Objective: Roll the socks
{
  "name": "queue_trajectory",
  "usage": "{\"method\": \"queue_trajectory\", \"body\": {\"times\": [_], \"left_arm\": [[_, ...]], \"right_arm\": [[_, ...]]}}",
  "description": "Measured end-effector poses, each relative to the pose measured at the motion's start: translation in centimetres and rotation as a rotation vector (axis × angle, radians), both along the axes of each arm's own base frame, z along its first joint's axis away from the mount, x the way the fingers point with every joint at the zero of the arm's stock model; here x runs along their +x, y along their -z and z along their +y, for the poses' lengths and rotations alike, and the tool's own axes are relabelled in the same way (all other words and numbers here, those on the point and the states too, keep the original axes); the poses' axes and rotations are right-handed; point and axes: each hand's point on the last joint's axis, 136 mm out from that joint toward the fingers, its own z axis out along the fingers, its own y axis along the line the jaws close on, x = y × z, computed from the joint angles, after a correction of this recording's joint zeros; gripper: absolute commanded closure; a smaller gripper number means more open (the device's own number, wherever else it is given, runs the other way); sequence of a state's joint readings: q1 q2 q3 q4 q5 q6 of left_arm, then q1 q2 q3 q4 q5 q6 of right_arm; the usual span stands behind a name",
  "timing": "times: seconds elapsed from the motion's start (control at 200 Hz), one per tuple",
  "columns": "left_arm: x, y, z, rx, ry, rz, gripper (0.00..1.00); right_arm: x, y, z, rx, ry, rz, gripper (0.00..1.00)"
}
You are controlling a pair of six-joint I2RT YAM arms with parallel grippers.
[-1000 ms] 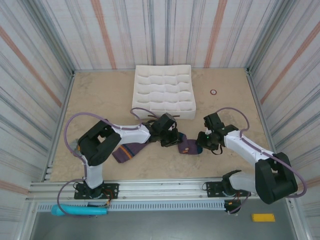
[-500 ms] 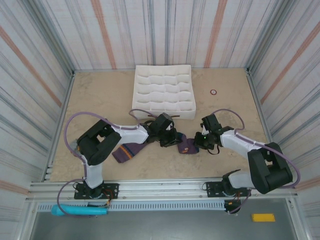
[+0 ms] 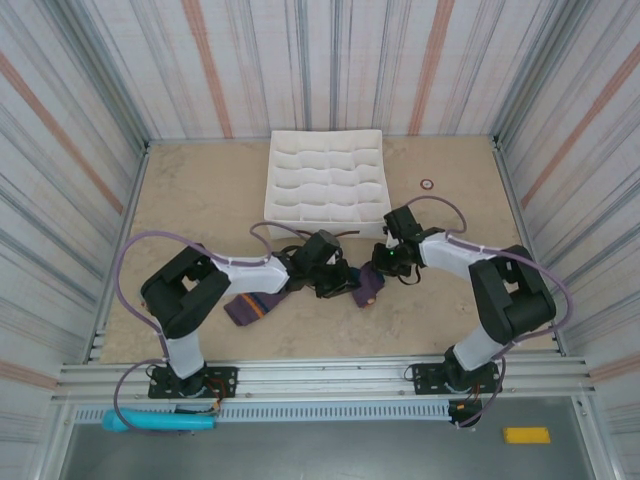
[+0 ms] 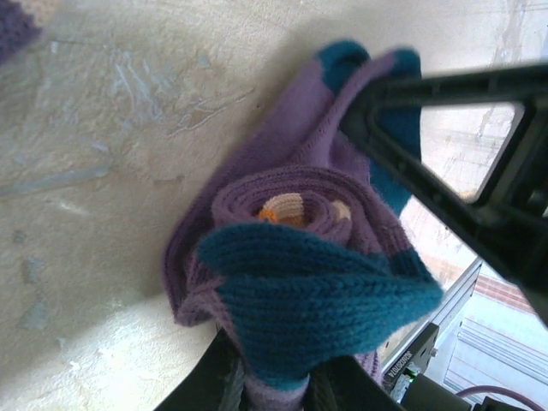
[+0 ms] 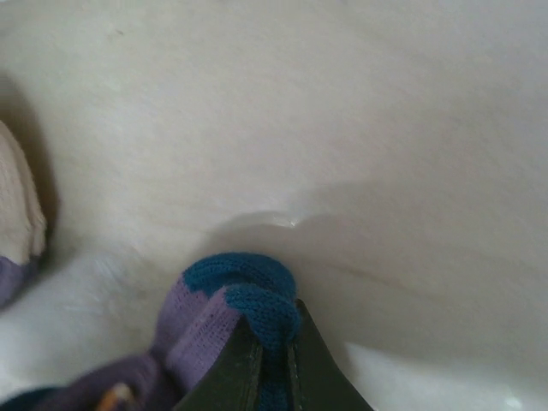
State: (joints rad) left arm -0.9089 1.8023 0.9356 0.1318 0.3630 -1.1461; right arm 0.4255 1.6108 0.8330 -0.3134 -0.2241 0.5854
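Right wrist view has the right gripper (image 5: 274,330) at the bottom edge, its two dark fingers pressed together on a fold of teal knit. This fold belongs to the socks (image 5: 205,317), whose purple knit runs away to the lower left. Beyond the pinch lies the pale table (image 5: 360,128).

In the left wrist view the left gripper (image 4: 274,381) is closed around the lower end of the bundle. The purple knit there is wound into a coil with a peach and orange centre, and a wide teal band folds over its front. The bundle rests on the table. A black finger of the right gripper crosses the upper right corner, against the teal tip at the bundle's far end.

From the top external view the two grippers meet in the front half of the table, the left one coming in from the left and the right one from the right. The small purple bundle sits between them. A flat purple length with dark and orange stripes lies on the table to the left of the bundle. A white compartment tray (image 3: 328,185) stands behind, apart from the socks. A small red ring (image 3: 427,183) lies on the table just right of the tray.
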Motion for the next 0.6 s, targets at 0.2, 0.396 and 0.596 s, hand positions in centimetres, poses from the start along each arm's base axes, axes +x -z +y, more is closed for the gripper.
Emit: {"method": "queue_trajectory", "body": {"times": [0.2, 0.396, 0.596], "left_arm": [[0.1, 0.3, 0.8, 0.018, -0.068, 0.000, 1.00], [0.4, 0.3, 2.4, 0.041, -0.151, -0.011, 1.00], [0.8, 0.4, 3.2, 0.064, -0.196, -0.019, 1.00]], "right_arm": [[2.5, 0.0, 2.6, 0.000, -0.064, -0.024, 1.00], [2.5, 0.0, 2.7, -0.010, -0.082, -0.036, 1.00], [2.1, -0.4, 2.1, -0.023, -0.079, -0.065, 0.63]]}}
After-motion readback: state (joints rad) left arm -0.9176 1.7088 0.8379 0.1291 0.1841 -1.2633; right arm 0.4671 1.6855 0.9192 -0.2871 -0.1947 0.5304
